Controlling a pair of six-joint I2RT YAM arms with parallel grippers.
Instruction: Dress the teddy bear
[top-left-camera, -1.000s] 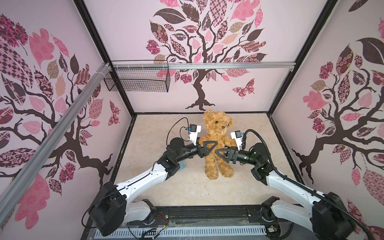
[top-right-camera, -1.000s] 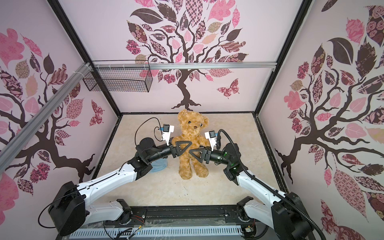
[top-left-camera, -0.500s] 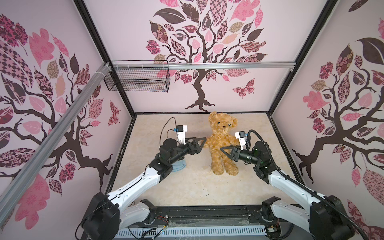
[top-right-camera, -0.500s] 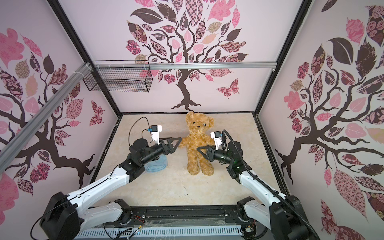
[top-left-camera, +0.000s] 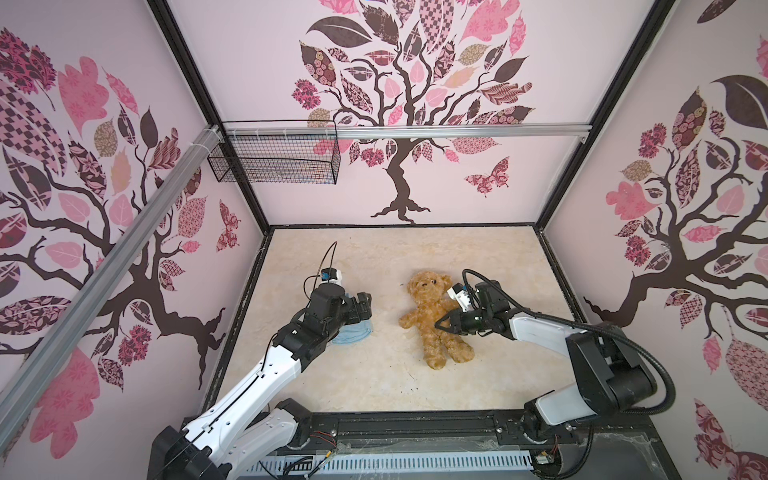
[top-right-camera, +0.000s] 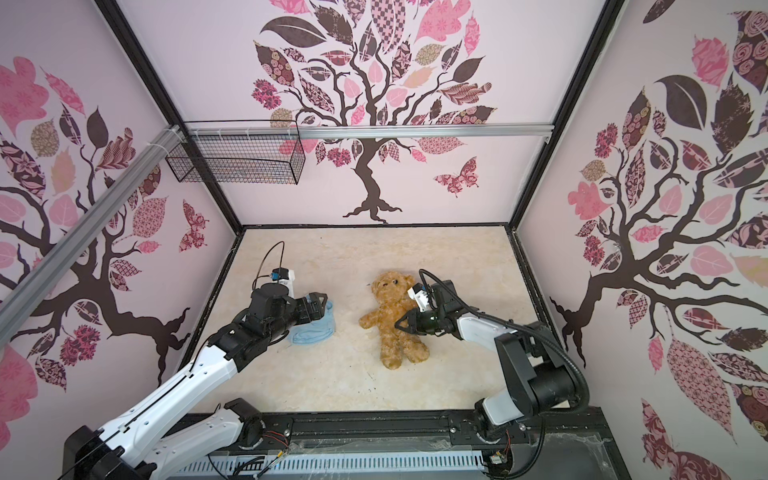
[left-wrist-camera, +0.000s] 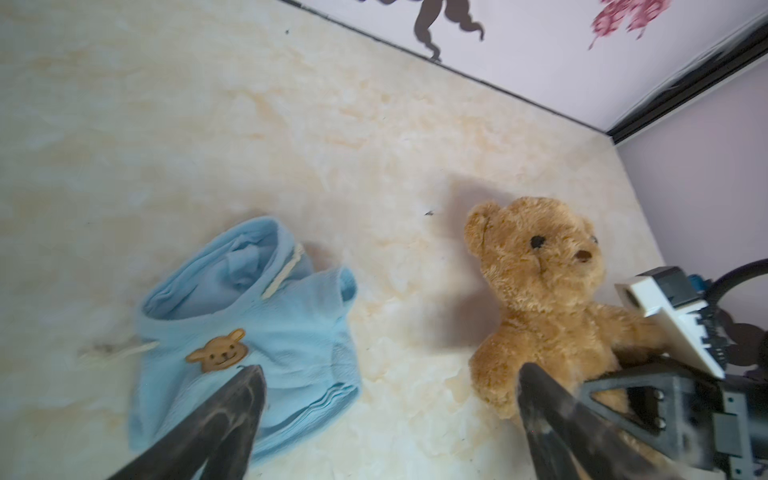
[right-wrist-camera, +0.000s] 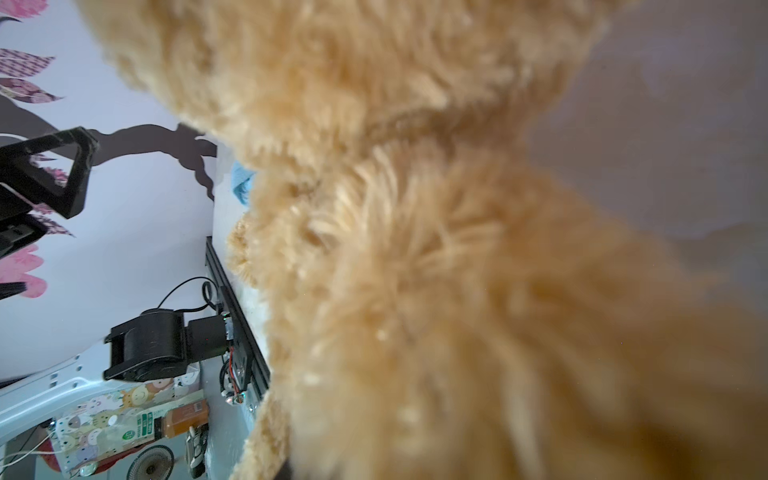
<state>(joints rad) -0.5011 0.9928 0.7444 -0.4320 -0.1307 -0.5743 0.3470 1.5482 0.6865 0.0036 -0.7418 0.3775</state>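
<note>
The right hand (top-left-camera: 439, 325) pinches the bear (top-left-camera: 432, 338), lying on the tabletop (top-left-camera: 374, 374) at 3 o'clock from the shirt (top-left-camera: 349, 333), maybe to keep it still, while the open left hand (top-left-camera: 360, 306) hovers over the shirt.

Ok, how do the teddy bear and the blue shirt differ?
The teddy bear is shaggy brown plush; the blue shirt is thin, crumpled cloth. The right gripper grips the teddy bear; the open left gripper only hovers over the blue shirt. Both lie apart on the table.

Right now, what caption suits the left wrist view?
Open left claw hovers over a blue shirt beside a teddy bear.
</note>
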